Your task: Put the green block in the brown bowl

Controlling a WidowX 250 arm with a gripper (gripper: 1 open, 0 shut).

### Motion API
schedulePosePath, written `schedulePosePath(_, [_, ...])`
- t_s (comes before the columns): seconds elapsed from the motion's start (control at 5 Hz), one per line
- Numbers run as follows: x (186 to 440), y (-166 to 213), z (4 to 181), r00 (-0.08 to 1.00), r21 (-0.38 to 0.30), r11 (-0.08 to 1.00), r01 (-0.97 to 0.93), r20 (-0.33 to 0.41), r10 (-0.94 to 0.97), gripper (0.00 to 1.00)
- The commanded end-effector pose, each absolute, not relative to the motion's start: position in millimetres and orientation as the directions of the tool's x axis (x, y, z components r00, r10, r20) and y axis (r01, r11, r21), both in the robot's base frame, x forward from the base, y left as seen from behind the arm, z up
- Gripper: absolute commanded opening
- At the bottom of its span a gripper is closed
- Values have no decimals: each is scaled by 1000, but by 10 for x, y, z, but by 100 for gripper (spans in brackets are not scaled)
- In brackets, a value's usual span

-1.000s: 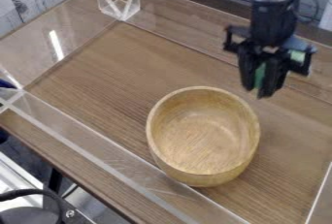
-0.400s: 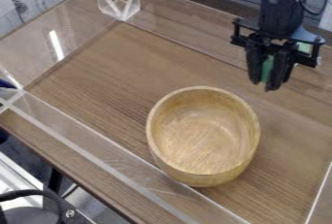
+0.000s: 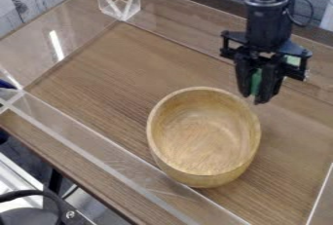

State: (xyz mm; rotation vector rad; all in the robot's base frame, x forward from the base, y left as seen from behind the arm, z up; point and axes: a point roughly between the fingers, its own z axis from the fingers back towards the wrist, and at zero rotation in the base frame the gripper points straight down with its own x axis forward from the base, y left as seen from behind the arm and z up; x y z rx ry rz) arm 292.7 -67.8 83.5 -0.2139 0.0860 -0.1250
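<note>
Wood-grain laminate covers the table, which is fenced by low clear acrylic walls along its edges, with a pale whitewashed plank surface showing behind the far left corner.

Held upright in the black gripper, the small bright green rectangular block shows as a vertical green strip between the two dark fingers. The jaws stand partly closed and are clamped on the block's sides, so the block hangs clear of the table. It sits above the far right rim of the large round light-brown wooden bowl, with the fingertips just over the rim's edge as the camera sees it; whether they touch the rim cannot be told.

The bowl rests on the table toward the near right, its thick rim and pale grained inside open to view, with nothing lying in it. The black robot arm comes down steeply from the top right of the view, a small green mark showing on the gripper's right side.

At the far left corner, a small clear acrylic piece stands where the walls meet, well apart from the bowl.
</note>
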Motion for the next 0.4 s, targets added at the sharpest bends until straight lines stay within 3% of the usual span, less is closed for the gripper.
schedulePosePath(0.0, [3153,-666,1026,988,-220,964,149,-3,-153,0])
schedulePosePath(0.2, [3259,-665,987,985,-221,961,163,-23,-172,0])
